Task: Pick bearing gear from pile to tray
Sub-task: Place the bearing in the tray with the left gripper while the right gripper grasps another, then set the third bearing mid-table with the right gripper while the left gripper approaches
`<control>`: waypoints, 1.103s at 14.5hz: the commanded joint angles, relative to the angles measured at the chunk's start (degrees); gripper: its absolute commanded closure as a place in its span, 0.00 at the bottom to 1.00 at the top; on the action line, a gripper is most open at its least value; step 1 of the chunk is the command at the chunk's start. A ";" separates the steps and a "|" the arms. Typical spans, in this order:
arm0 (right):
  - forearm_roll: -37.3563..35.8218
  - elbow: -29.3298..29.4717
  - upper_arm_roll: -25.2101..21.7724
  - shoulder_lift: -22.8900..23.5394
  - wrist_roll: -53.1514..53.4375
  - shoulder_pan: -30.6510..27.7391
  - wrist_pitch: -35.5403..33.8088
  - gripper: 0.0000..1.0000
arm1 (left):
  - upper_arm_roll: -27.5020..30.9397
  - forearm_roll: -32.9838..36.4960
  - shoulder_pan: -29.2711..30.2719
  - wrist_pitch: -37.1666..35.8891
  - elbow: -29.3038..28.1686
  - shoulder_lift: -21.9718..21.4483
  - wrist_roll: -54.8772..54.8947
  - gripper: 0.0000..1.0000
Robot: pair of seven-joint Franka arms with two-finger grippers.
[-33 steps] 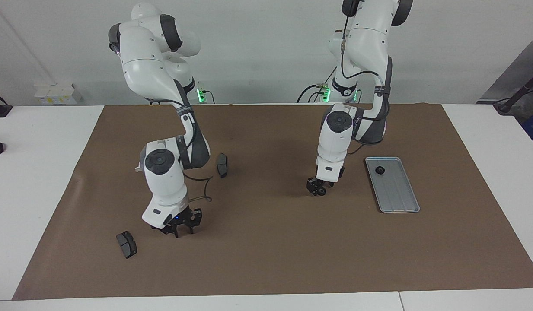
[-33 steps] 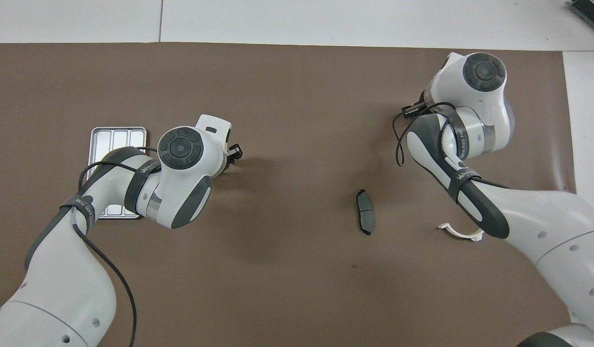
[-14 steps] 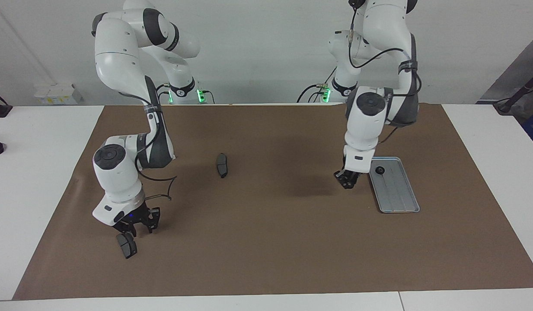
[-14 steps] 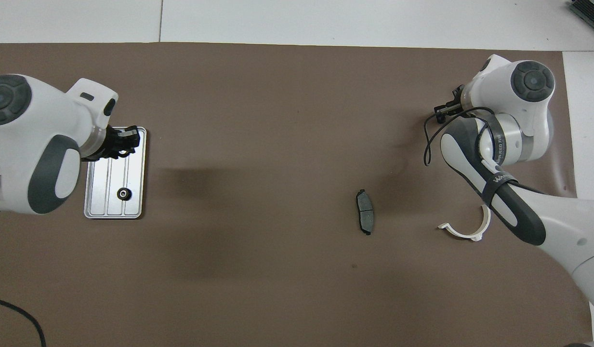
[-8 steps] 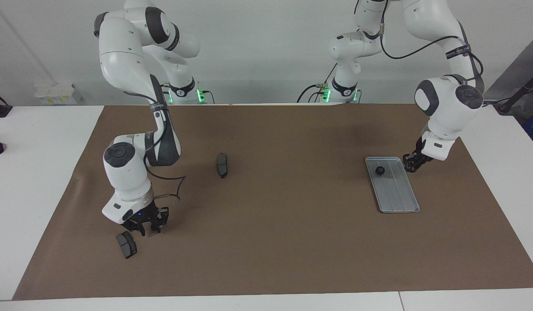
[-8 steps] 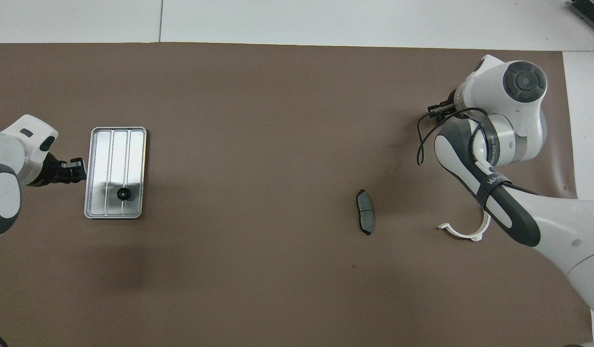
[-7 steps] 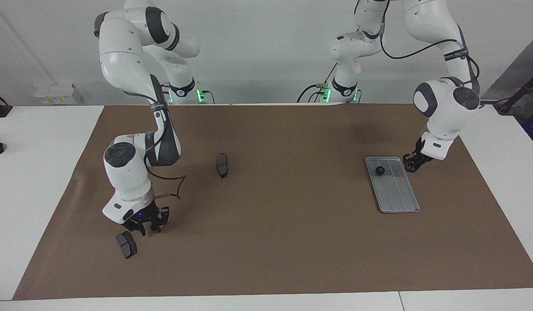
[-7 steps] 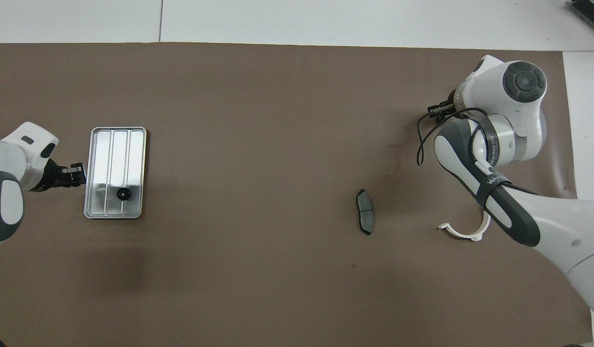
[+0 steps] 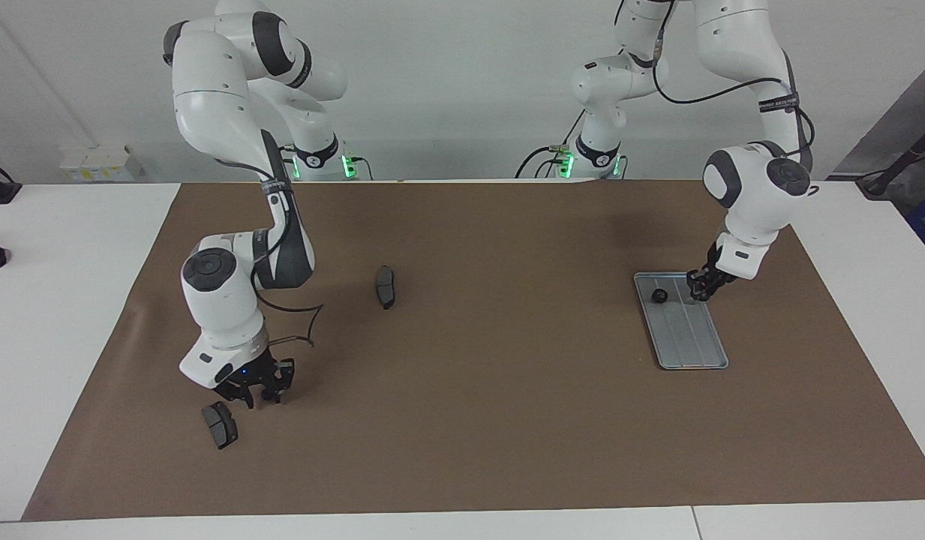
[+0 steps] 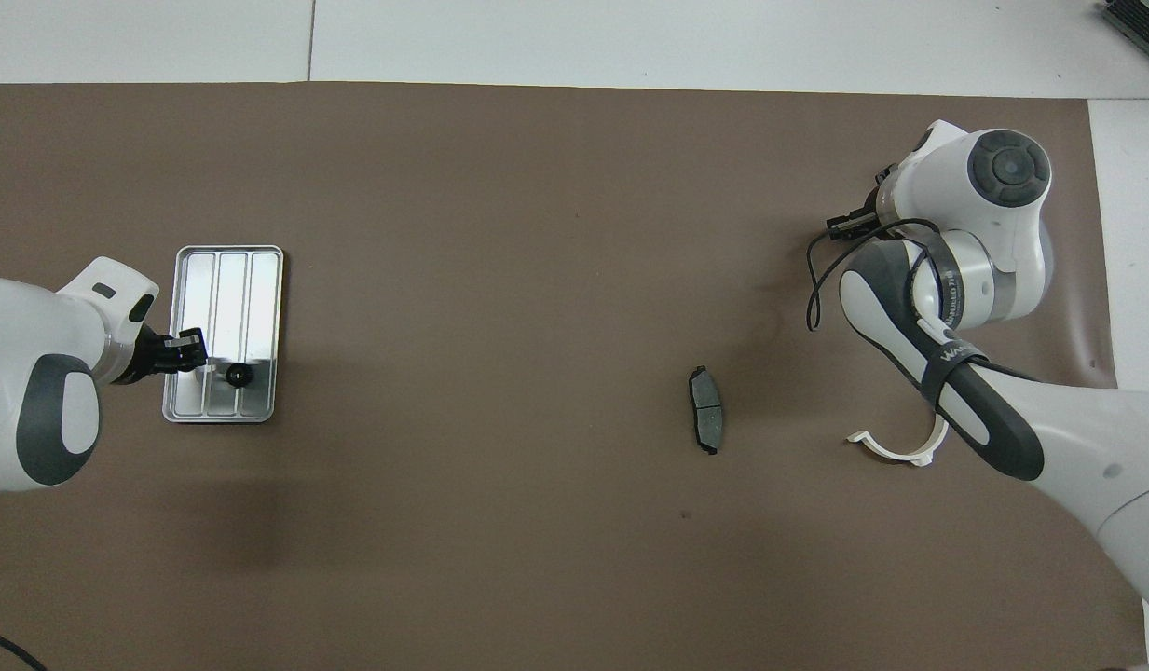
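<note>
While hovering left claw [image 9: 704, 289] over tray [image 9: 691, 341], keeping just beside gear [image 9: 659, 295] lying on it, gear toward right arm's end; cannot tell grip or load. Hanging right claw [image 9: 256, 390] low beside brake pad [image 9: 220, 424], grip unreadable. Spotting no other gear on table [image 9: 462, 450].

One high camera faces the robots, another looks steeply down; both share the tray [image 9: 687, 330] [image 10: 222, 280].

A brown mat [image 9: 477, 420] covers the white table [image 9: 64, 315]; cables [image 9: 541, 157] trail near the wall.
</note>
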 commanded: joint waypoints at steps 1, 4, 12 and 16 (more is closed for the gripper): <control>0.83 -3.71 0.37 -2.65 0.68 -0.76 0.45 0.65 | 0.59 -0.75 -0.62 2.47 -3.81 -1.84 0.01 0.56; 0.75 -3.63 0.28 -2.65 0.59 -0.76 0.27 0.71 | 0.50 -0.66 -0.71 1.43 -1.72 -1.84 2.65 0.00; 0.66 -3.19 2.73 -3.79 0.86 0.12 0.01 0.93 | -1.08 -0.66 -0.71 -22.55 16.73 -3.07 4.42 0.00; 0.66 -1.34 8.09 -4.15 3.23 0.12 0.62 0.98 | -3.10 -0.66 -0.71 -27.66 21.04 -6.32 3.98 0.00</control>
